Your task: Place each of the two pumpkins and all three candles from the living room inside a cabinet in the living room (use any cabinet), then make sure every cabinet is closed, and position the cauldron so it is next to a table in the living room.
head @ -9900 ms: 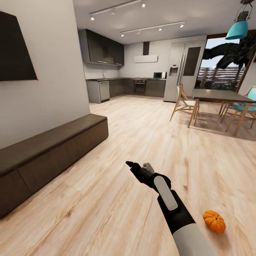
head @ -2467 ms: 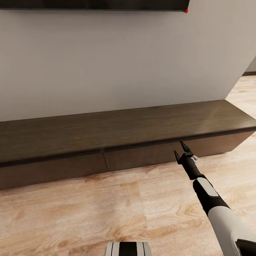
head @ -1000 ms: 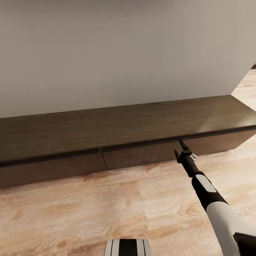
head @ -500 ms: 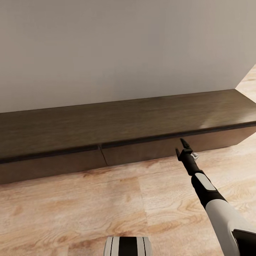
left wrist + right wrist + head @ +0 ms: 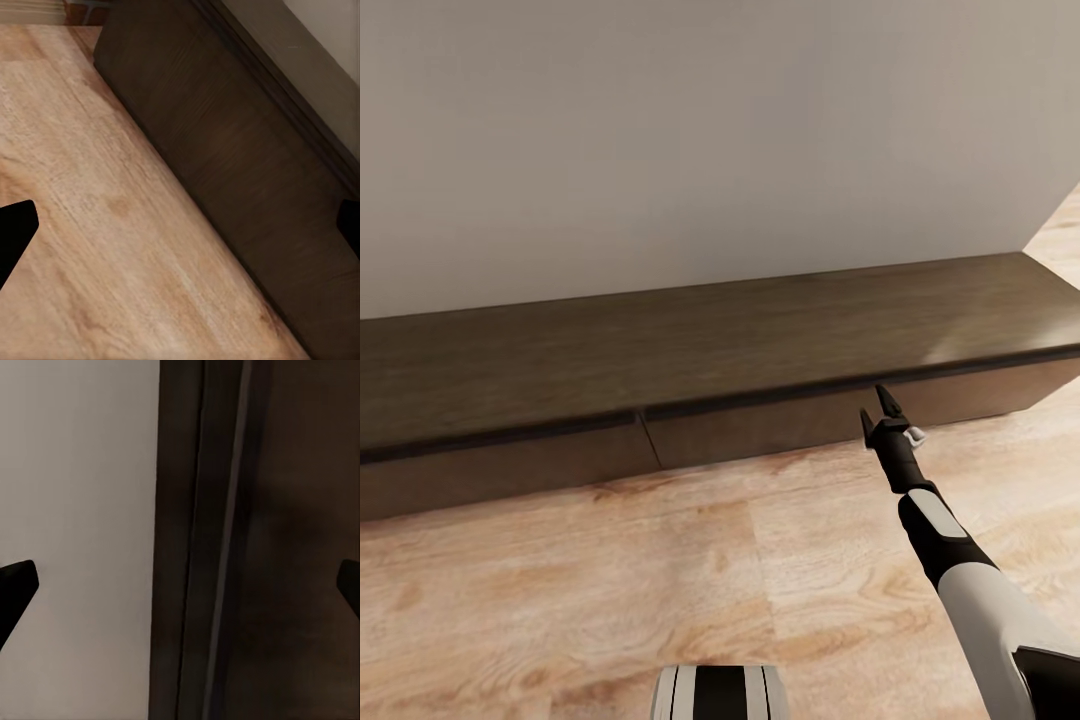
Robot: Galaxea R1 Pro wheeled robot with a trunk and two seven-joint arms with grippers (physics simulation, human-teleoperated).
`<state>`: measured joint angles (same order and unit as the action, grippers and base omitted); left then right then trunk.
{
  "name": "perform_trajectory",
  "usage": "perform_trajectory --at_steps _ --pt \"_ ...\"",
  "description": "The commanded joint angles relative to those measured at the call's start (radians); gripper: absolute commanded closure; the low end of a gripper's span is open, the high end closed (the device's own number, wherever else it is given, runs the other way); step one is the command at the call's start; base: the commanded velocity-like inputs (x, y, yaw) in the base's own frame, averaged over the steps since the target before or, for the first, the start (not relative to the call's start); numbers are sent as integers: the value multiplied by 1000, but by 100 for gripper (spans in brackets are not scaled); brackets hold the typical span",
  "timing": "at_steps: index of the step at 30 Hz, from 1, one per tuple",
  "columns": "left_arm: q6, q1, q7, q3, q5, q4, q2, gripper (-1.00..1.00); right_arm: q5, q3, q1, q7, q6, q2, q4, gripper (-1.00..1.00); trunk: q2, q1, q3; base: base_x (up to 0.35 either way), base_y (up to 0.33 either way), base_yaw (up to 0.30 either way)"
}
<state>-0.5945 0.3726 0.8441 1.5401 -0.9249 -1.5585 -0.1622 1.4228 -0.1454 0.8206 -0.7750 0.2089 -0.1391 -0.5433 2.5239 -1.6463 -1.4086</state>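
Right gripper (image 5: 880,410), arm outstretched, jaws parted, points at cabinet (image 5: 760,425).

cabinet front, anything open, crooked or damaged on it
Nothing stands out. The cabinet sits flush against the wall, its two front panels closed and level, with only a thin seam between them. The right tool hangs open just before the right panel, under the top's lip.

The long cabinet (image 5: 710,345) runs out past the left edge of the head view, so only its right end can be seen. The right arm (image 5: 980,590) is cut off at the lower right corner. In the left wrist view only the dark tips of the fingers (image 5: 15,232) poke in from the sides; likewise the right wrist's fingers (image 5: 15,585), with the cabinet's front blurred up close.
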Motion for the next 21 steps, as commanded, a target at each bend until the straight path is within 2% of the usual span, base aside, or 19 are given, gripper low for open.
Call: perform_trajectory --at_steps 1,21 --pt "-7 0 0 0 -7 2 0 -100 10 0 0 -4 10 0 1 -100 0 0 -1 161 0 0" --pt "-12 0 2 -2 -7 17 7 -100 8 0 0 3 12 -1 2 -100 0 0 -1 22 0 0"
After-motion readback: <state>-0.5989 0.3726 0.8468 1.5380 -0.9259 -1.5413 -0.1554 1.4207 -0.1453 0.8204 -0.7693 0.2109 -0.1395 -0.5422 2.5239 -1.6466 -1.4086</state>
